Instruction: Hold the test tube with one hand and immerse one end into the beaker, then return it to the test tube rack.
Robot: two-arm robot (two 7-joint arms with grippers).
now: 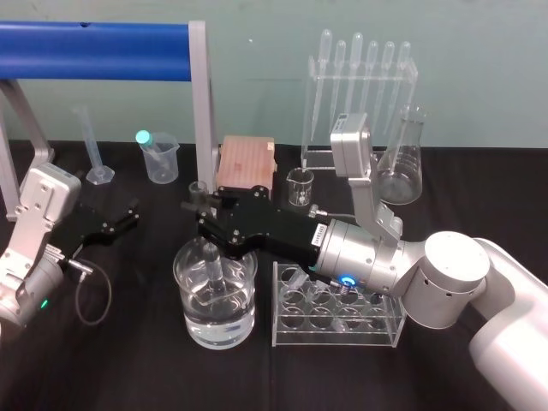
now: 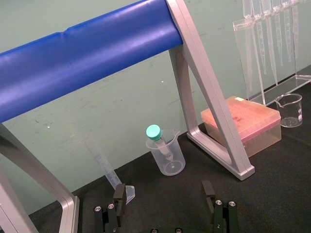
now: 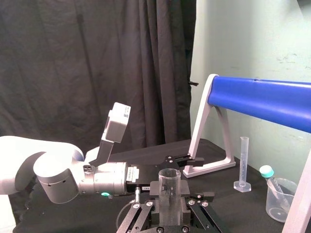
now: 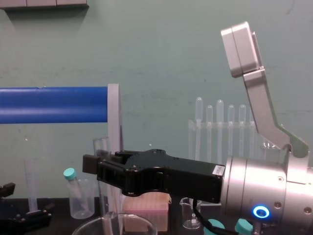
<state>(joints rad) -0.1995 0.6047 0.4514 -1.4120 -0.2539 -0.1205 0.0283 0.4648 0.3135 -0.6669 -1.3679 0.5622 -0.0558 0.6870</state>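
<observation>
Right hand clenched on tube, lower end immersed in beaker; return to rack outstanding; left gripper parked, released.

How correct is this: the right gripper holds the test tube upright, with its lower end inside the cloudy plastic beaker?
Wrong in one point. The right gripper does hold the test tube upright, but its lower end is inside the wide glass beaker of clear liquid, as the head view shows. The cloudy plastic beaker holds a teal-capped tube. The left gripper lies idle at the left.
</observation>
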